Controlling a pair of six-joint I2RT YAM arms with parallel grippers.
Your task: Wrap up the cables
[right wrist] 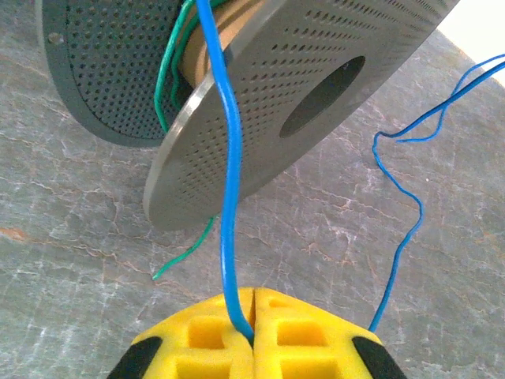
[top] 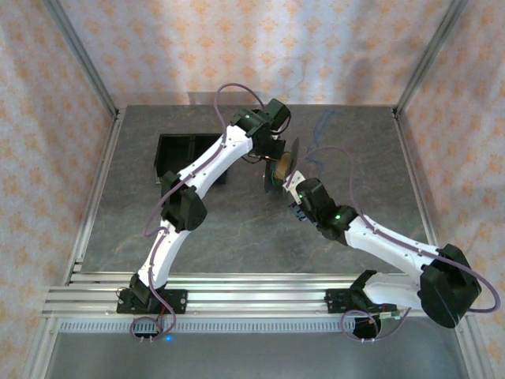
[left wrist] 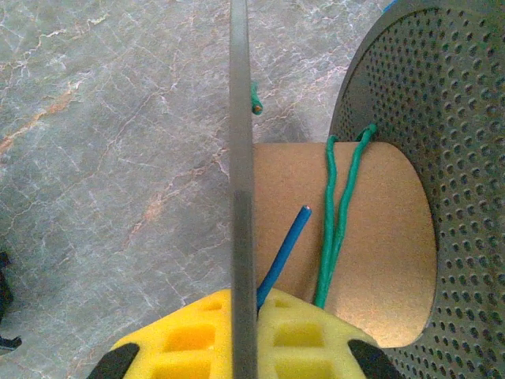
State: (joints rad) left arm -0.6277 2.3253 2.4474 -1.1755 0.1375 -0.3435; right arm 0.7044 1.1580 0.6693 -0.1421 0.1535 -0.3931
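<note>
1. Bench (top: 237, 229): grey marbled top. It carries everything listed here.

2. Black tray (top: 177, 154): open box at the far left of the bench, partly under my left arm and well apart from the spool.

3. Spool (top: 282, 167): two grey perforated discs on a brown cardboard core (left wrist: 379, 237). It sits mid-bench, between my two pincers, and is tilted in the right wrist view (right wrist: 316, 63).

4. Left pincer (left wrist: 245, 304): yellow pads closed tight, with the thin edge of one spool disc running down between them. I have hold of the spool by that disc.

5. Right pincer (right wrist: 251, 316): yellow pads pressed together, pinching the blue cable just below the spool.

6. Blue cable (right wrist: 229, 197): rises from my right pincer, over the disc edge and in toward the core. A loose length trails off to the right above the bench. A free end lies on the core (left wrist: 284, 249) beside my left pads.

7. Green cable (left wrist: 335, 213): two strands lie across the core, entering at the disc. A loose tail (right wrist: 185, 257) hangs below the spool, its tip near the bench.
</note>
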